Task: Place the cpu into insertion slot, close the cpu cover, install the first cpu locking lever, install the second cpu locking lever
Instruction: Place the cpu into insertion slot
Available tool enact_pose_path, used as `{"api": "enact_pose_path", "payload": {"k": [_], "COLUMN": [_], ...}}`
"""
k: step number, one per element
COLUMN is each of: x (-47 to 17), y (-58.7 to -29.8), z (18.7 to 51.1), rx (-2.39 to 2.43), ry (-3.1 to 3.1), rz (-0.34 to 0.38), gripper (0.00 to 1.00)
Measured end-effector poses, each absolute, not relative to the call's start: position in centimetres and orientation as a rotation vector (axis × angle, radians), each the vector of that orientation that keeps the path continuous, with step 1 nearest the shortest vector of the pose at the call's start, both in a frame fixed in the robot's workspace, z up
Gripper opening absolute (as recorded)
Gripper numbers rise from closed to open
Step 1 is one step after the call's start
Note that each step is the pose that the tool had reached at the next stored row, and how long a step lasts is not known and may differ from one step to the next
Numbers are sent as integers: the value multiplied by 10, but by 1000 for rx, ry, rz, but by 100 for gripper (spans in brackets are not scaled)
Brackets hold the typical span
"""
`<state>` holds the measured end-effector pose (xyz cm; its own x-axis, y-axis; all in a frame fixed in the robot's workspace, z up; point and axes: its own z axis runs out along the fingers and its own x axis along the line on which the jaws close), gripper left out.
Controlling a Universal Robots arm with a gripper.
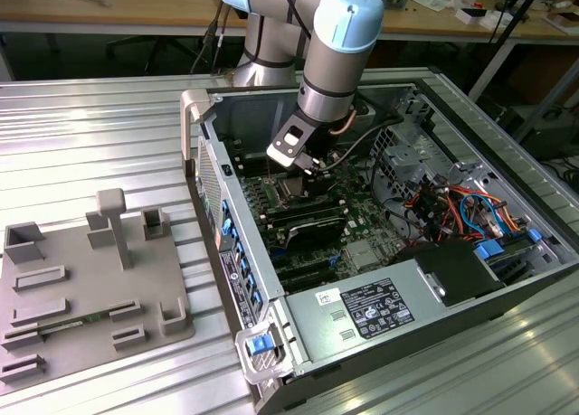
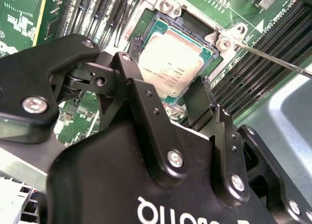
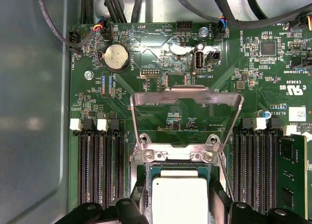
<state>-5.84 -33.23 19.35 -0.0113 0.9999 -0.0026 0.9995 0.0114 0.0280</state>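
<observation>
In the exterior view, the robot arm (image 1: 339, 35) reaches down into an open computer case (image 1: 507, 284). The gripper (image 1: 303, 162) hangs low over the green board (image 1: 362, 221), toward the far end of the case. A grey power box (image 1: 362, 306) sits at the near end. Orange and blue wires (image 1: 461, 207) bunch up inside the case on the exterior view's right. On the exterior view's left, well apart from the case, a grey tray (image 1: 90, 288) with little blocks lies on the metal table (image 1: 90, 135).

In the second wrist view, the two black fingers (image 2: 141, 92) are spread wide. They hold nothing. The cpu (image 2: 170, 63) lies flat in the insertion slot (image 2: 195, 26), shiny side up. The fingers stand at either side of the chip's near edge and hide a bit of it. A thin metal lever (image 2: 273, 58) sticks out past one corner of the slot. Long black slots (image 2: 263, 63) run just beside it.

In the first wrist view, the cpu cover (image 3: 187, 94) stands up on its hinge, not closed. You can see the board through its square hole. The chip sits in the slot right below the hinge. Rows of long black slots (image 3: 97, 170) lie on both sides. A round silver battery (image 3: 116, 56) sits farther off on the board, near some black cables (image 3: 112, 9).
</observation>
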Motion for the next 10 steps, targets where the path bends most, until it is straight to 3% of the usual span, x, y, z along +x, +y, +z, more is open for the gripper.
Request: {"api": "enact_pose_path", "payload": {"k": [10], "x": [-58], "y": [-332], "z": [201], "rx": [2199], "ry": [2213], "rz": [28], "gripper": [61]}}
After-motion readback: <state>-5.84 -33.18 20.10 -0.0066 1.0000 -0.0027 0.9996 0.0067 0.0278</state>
